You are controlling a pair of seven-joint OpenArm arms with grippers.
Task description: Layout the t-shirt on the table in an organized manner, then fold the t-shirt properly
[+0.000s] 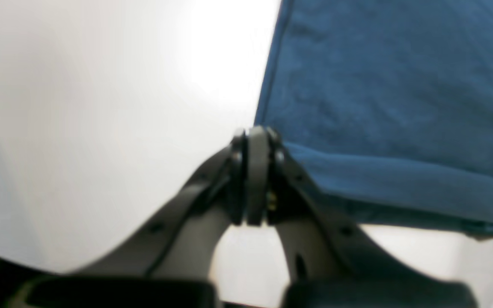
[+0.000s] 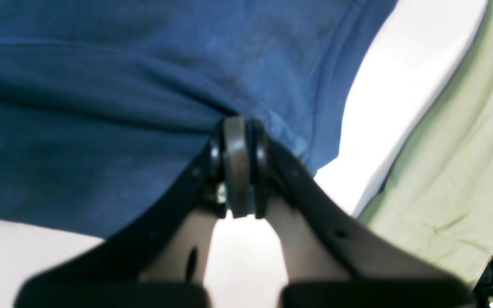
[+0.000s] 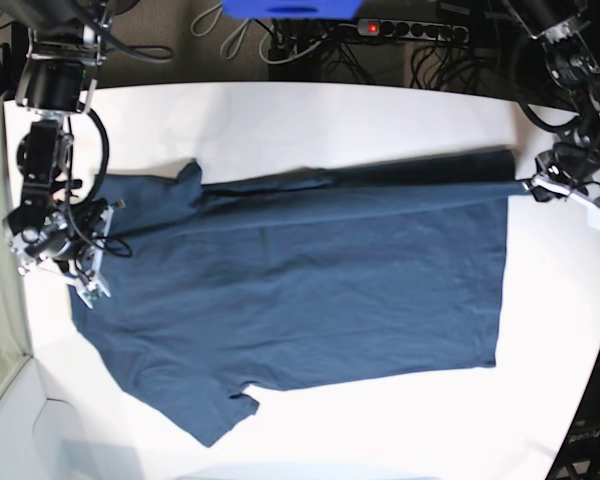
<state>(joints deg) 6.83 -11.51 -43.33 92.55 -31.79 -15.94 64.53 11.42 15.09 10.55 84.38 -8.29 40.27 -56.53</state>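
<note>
The navy t-shirt (image 3: 310,300) lies spread across the white table (image 3: 380,110), neck end to the left and hem to the right. Its far edge is raised in a taut line between both grippers. My left gripper (image 3: 530,184) is shut on the hem corner of the shirt; the left wrist view shows its closed tips (image 1: 253,137) at the cloth's (image 1: 379,107) edge over the table (image 1: 101,128). My right gripper (image 3: 98,238) is shut on the shoulder end; the right wrist view shows its closed tips (image 2: 236,128) pinching bunched cloth (image 2: 101,107).
A pale green cloth (image 2: 452,149) hangs beyond the table's left edge. A power strip (image 3: 410,30), cables and a blue object (image 3: 290,8) lie behind the far edge. The table's edge curves in at the front right (image 3: 580,400).
</note>
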